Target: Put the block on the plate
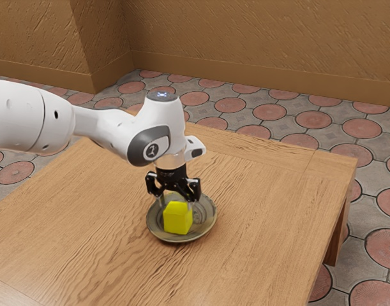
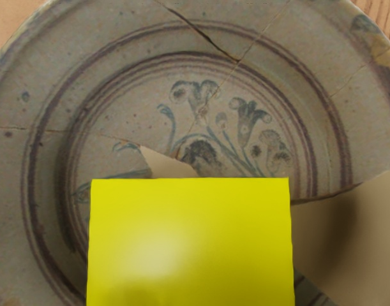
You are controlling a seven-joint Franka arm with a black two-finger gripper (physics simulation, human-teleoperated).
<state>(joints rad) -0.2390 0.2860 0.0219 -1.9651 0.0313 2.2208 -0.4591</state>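
I record a wood-grained table point(image 1: 265, 191), textured brown walls point(image 1: 258, 35) with smooth baseboards point(image 1: 246, 74), and grey flooring point(image 1: 288, 131) set with reddish rounded tiles point(image 1: 313, 120).

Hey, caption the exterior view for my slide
Gripper above a yellow block, a round plate beneath, on a wooden table.

Wooden table point(image 1: 265, 204), visible grain, round flower-patterned plate point(image 1: 210, 215) on top

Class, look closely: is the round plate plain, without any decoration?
No, the round greyish ceramic plate has blue-grey flowers painted on it.
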